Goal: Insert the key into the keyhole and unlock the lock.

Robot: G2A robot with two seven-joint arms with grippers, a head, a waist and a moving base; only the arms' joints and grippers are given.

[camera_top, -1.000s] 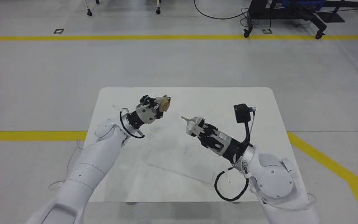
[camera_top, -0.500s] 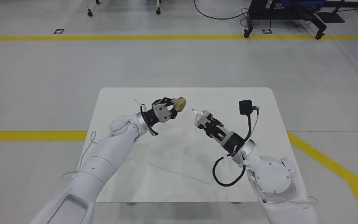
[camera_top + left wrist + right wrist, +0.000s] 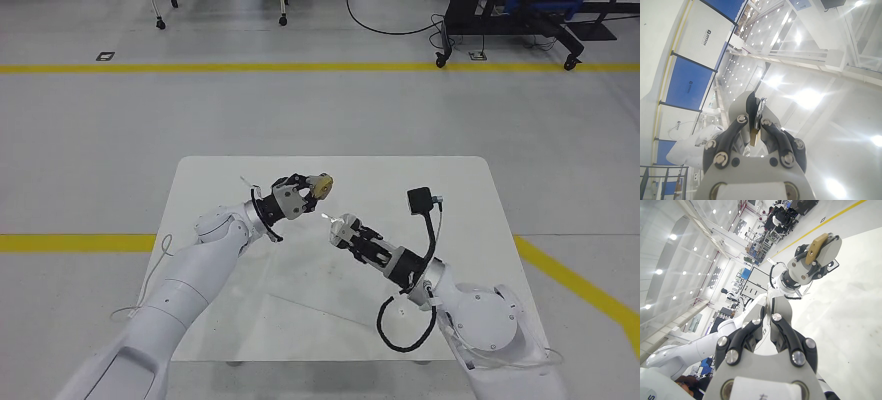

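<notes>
Right gripper [image 3: 341, 229] has pulled back and dropped in toward the left one since half a second ago; the left arm has held still. Left gripper [image 3: 311, 187] is clamped shut on the brass lock [image 3: 814, 248], held above the table [image 3: 455, 190] with its keyhole end facing the other gripper. Right gripper is pinched on the key [image 3: 331, 218], whose tip points toward the lock, near it but apart.

Bright ceiling lights [image 3: 673, 237], flaring glare, bowed edges
</notes>
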